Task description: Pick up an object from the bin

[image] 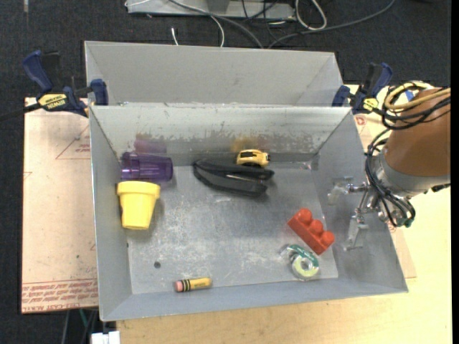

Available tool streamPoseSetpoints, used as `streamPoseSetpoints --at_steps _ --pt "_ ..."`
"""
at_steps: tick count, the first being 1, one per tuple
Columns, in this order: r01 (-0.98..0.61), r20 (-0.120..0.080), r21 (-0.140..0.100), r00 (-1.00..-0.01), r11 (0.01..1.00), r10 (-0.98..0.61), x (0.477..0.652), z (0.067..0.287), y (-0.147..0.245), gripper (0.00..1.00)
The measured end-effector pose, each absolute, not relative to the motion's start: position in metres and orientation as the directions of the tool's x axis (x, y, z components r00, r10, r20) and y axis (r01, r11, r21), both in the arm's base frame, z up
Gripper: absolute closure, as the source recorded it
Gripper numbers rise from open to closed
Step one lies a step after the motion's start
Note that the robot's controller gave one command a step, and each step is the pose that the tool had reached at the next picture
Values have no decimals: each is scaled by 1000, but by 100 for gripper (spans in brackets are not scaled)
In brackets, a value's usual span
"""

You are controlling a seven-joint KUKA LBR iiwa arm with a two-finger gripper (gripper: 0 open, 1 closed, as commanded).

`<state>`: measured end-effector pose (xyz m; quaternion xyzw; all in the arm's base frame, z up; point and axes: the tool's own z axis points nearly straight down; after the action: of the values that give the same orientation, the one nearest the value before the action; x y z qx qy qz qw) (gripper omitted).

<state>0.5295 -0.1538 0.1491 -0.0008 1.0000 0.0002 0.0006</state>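
Note:
My gripper (346,215) hangs low by the bin's right wall, its two metal fingers standing apart with nothing between them. Just to its left lies a red toy brick (310,230) on the bin floor, a short gap away from the fingers. In front of the brick rests a small clear tape roll (302,261) with a greenish tint.
A black stapler (233,177) lies at the back middle with a small yellow toy car (252,157) behind it. At the left, a purple cup (146,168) lies on its side above a yellow cup (138,204). A yellow pencil stub lies near the front wall.

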Motion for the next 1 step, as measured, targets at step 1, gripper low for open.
streamPoseSetpoints --at_steps 1 --pt "-1 -1 0 -1000 1000 -1 529 149 -154 0"
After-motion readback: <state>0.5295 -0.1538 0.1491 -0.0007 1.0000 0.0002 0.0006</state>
